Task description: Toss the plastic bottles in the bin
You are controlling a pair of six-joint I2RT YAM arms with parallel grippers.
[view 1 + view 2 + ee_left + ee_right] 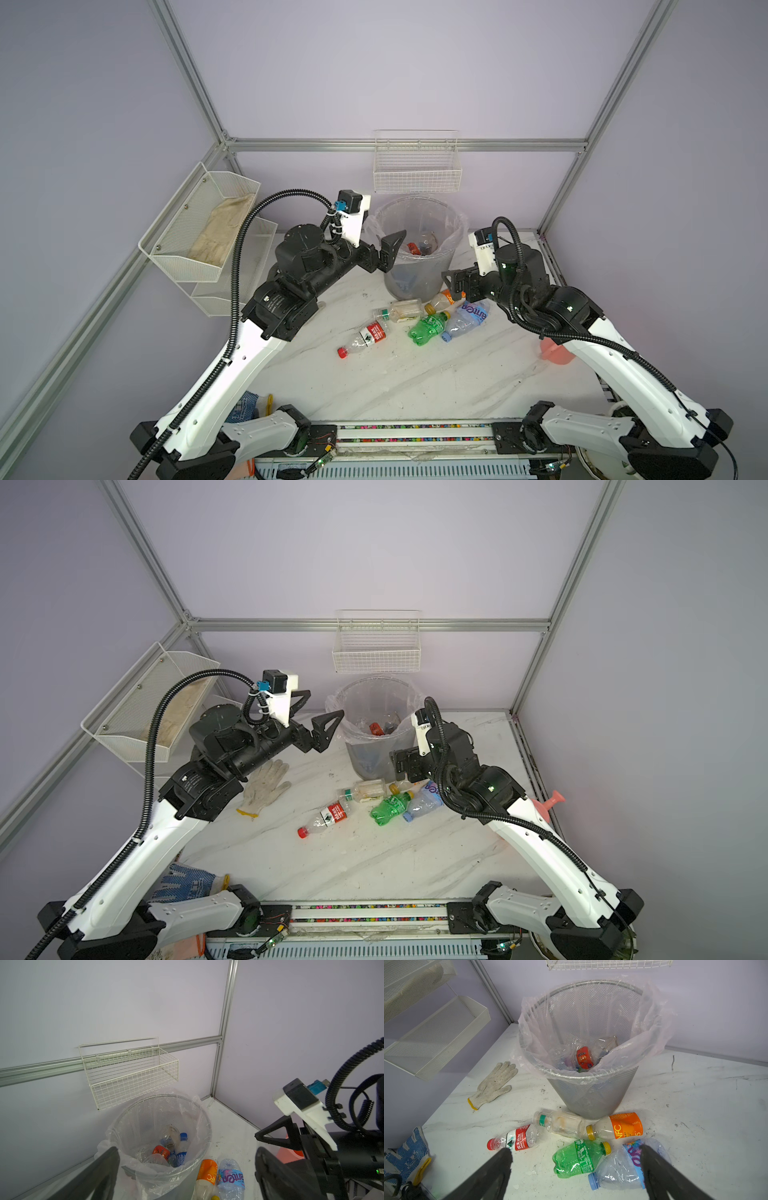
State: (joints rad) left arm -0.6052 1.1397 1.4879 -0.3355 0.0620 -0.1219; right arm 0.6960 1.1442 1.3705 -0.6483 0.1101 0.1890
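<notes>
At 12 o'clock on the marble table (415,395), against the back wall, stands the bin (415,282), bag-lined, w/ several btls already inside, a red-label one (584,1058) and a blue-cap one (182,1153) among them. Five more lie on their sides at the bin's 6 o'clock, bunched close: clear btl (562,1124) and orange NFC btl (618,1126) just at the bin's foot, red-cap btl (517,1138) out toward 8 o'clock, green btl (579,1159) and blue-label btl (618,1169) nearest the robot. L gripper (326,702) hovers by the bin rim at 9 o'clock, fingers spread wide, nothing btwn them. R gripper (575,1150) hangs over the cluster at the bin's 5 o'clock, fingers also wide apart & empty; one finger overlaps the blue-label btl in the wrist view, contact can't be told. White glove (266,787) lies flat at the bin's 8 o'clock; blue-dotted glove (187,883) at the table's 7 o'clock edge. Wire basket (415,178) hangs on the wall above the bin; mesh shelf (199,224) sits at 10 o'clock.
</notes>
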